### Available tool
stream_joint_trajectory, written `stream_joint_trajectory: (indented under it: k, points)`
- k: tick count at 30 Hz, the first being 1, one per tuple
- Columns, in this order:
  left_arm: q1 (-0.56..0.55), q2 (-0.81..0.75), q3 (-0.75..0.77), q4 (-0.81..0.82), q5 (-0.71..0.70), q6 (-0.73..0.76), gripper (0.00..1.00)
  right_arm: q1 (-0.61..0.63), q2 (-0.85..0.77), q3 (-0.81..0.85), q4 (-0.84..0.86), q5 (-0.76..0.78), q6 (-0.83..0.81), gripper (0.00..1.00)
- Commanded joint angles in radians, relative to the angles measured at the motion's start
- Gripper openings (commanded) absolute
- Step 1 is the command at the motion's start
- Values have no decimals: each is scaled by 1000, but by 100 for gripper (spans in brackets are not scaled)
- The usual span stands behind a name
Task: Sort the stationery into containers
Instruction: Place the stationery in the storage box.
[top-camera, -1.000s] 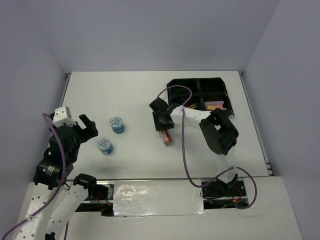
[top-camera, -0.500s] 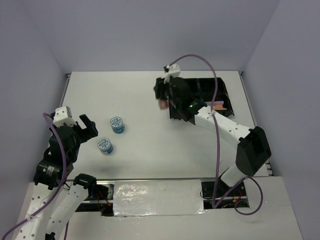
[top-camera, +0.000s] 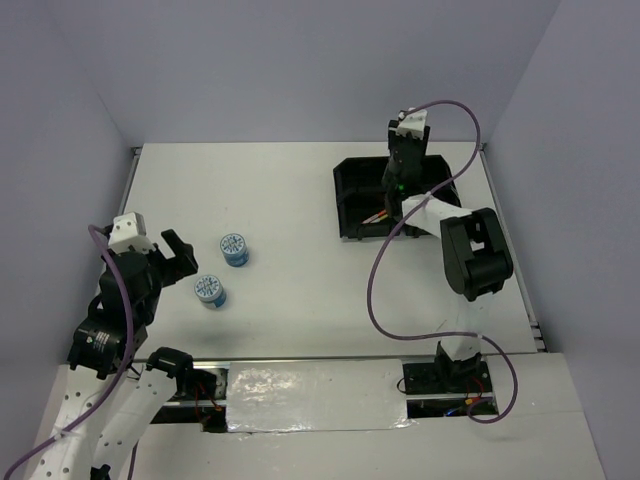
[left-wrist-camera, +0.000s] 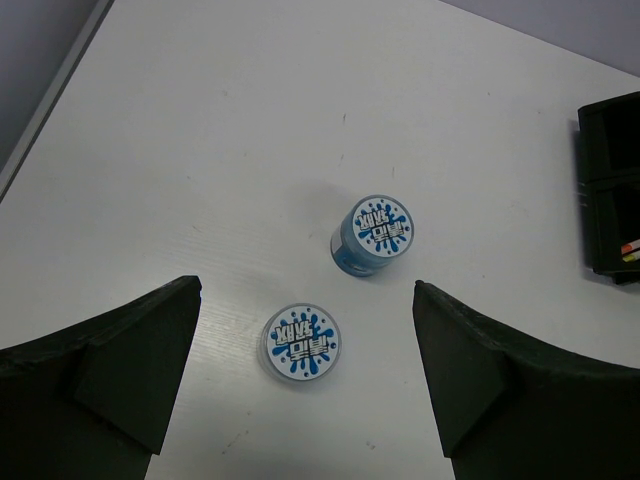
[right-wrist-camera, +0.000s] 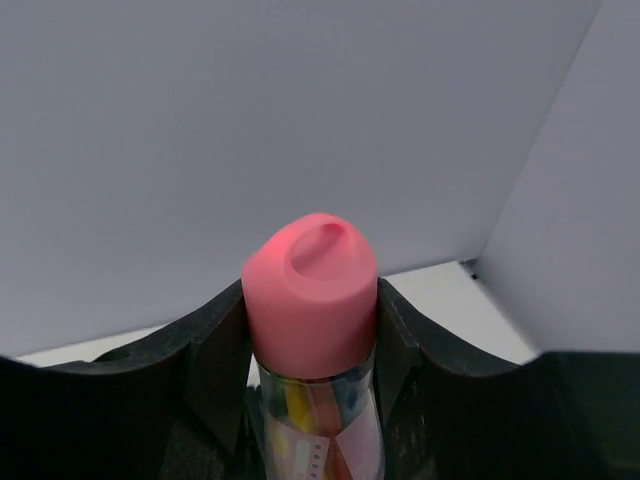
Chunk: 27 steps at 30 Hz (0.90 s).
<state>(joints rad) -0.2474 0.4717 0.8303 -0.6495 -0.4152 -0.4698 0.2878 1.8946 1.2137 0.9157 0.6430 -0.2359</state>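
Note:
My right gripper (right-wrist-camera: 310, 300) is shut on the pink-capped glue stick (right-wrist-camera: 312, 275), cap pointing up. In the top view this gripper (top-camera: 398, 177) is above the far middle of the black four-compartment tray (top-camera: 345, 200); the glue stick is hidden there. Thin orange and yellow pens (top-camera: 378, 215) lie in a near compartment. Two round blue-white tubs (top-camera: 234, 248) (top-camera: 209, 291) stand on the table at the left. My left gripper (top-camera: 172, 254) is open and empty, just left of them. In the left wrist view the tubs (left-wrist-camera: 372, 232) (left-wrist-camera: 301, 342) lie between and ahead of its fingers (left-wrist-camera: 305, 292).
The tray's edge (left-wrist-camera: 610, 190) with pen ends (left-wrist-camera: 630, 250) shows at the right of the left wrist view. Grey walls close in the table at the back and sides. The right arm's purple cable (top-camera: 375, 275) loops over the table in front of the tray.
My right arm lifted the glue stick off the table's middle and swung it back and right to above the tray. The left arm and the tubs have not moved.

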Motion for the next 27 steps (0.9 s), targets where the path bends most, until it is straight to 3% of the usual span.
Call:
stream_joint_trajectory:
  k: [1, 5, 10, 21, 27]
  points:
    - [-4, 5, -3, 48, 23, 25, 99, -35, 0, 64, 261, 17, -131, 0]
    - [-7, -1, -3, 50, 21, 23, 99, -126, 11, 54, 151, -64, 52, 0]
    - [-6, -7, -3, 51, 27, 25, 99, -174, 32, 1, 156, -227, 176, 0]
    - [-6, -1, -3, 56, 36, 30, 99, -254, 116, -34, 169, -393, 320, 0]
    - [-6, -1, -3, 56, 39, 30, 99, -260, 161, -32, 175, -422, 300, 0]
